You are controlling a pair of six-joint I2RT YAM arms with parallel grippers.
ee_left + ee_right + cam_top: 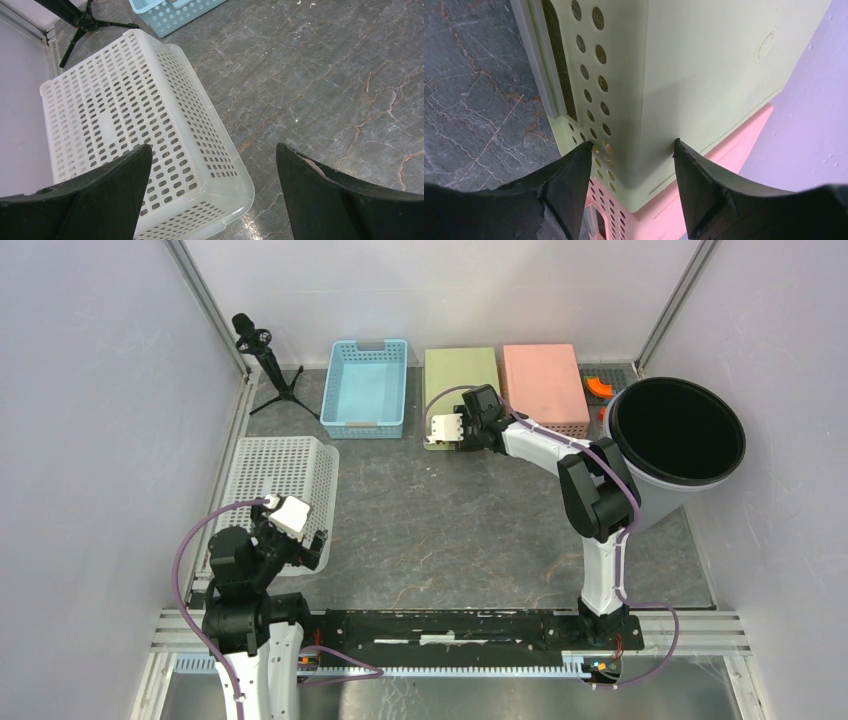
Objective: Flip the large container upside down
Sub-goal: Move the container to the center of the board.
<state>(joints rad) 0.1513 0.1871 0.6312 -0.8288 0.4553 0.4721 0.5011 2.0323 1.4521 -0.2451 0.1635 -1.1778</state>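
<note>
My right pincer sits half spread astride the near corner of the green bin, biting or not I cannot tell, while the large container, mouth up well right of that bin, looks light, stiff and slick, best pinched at its rim.

Overhead overview; wrist closeups, seemingly downward
</note>
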